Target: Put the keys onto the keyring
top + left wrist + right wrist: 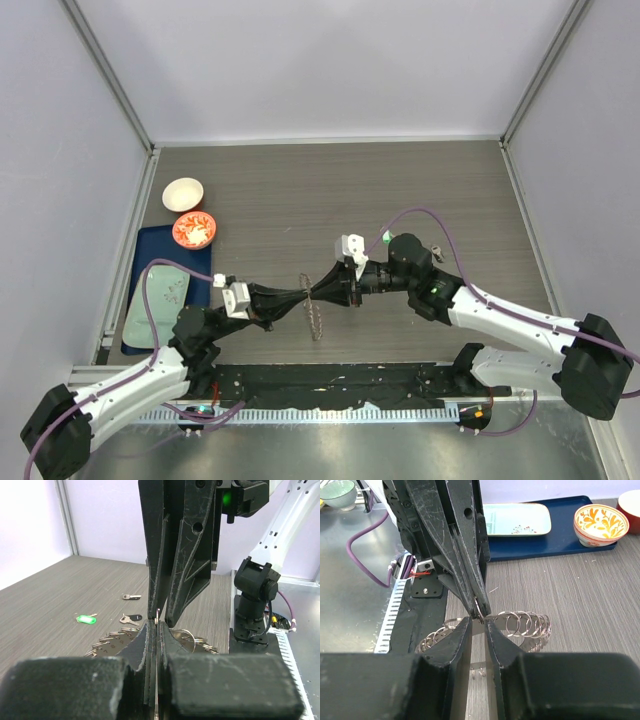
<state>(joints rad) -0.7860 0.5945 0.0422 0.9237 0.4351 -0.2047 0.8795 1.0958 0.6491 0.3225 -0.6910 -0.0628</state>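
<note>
The keyring [315,318] shows from above as a narrow chain-like strip below the point where the two grippers meet. In the left wrist view it [112,642] is a grey metal band with small split rings along its edge. In the right wrist view a row of small split rings [526,624] stands along it. My left gripper [303,293] [156,625] is shut on a thin metal sliver, apparently a small split ring. My right gripper [326,289] [479,621] faces it tip to tip, with its jaws a narrow gap apart around the sliver's end. A green-headed key [86,619], a black-headed key [131,618] and a plain key [132,596] lie on the table.
A blue tray [150,262] at the left holds a pale plate [165,292]. An orange bowl [194,229] and a white bowl [183,193] stand behind it. Side walls enclose the table. A black mat [330,380] runs along the near edge.
</note>
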